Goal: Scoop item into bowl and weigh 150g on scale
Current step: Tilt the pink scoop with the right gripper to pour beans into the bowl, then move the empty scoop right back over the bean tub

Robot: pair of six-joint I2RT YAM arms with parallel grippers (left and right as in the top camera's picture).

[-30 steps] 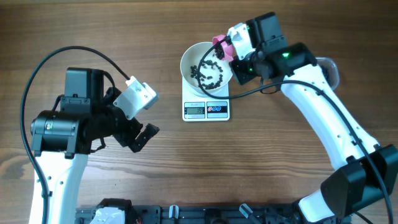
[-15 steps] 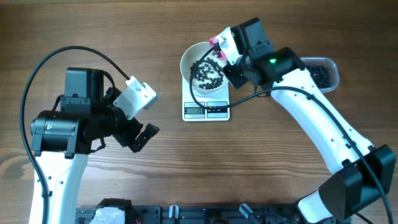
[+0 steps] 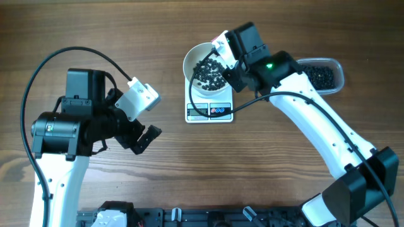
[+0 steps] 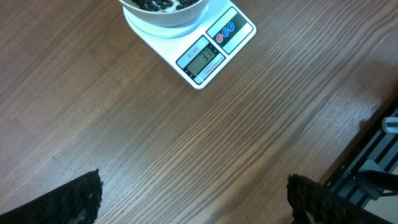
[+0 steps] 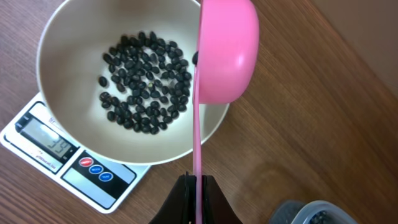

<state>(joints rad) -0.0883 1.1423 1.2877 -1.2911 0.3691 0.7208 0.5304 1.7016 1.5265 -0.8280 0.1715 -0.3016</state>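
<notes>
Now my right gripper [image 5: 196,186] is pinching the thin handle of the pink scoop [image 5: 227,50], jaws all but closed on it. I am holding the scoop rolled onto its side over the bowl's [image 5: 65,62] right rim, mouth facing in.

A second ago I was hanging at that rim from further right, with the scoop more level. Since then I have been swinging left and turning the wrist, so the load is going out. The beans [image 5: 146,81] are lying as a loose dark patch on the bowl's floor, thicker than a second ago in the overhead view, and one seems to be dropping off the scoop's lip. The bowl is sitting on the scale [image 5: 81,171], whose display is showing digits I am not reading surely.

With my arm shifted, the tub [image 3: 320,75] is showing again to the right, with more beans waiting in it. My left gripper [image 4: 196,202] is hanging wide open over bare table [image 4: 186,137], holding nothing, just as before, well apart from the scale.

Judging by how thinly the bowl is covered, the target is looking some way off. I am expecting more trips to the tub, with smaller loads near the end.
</notes>
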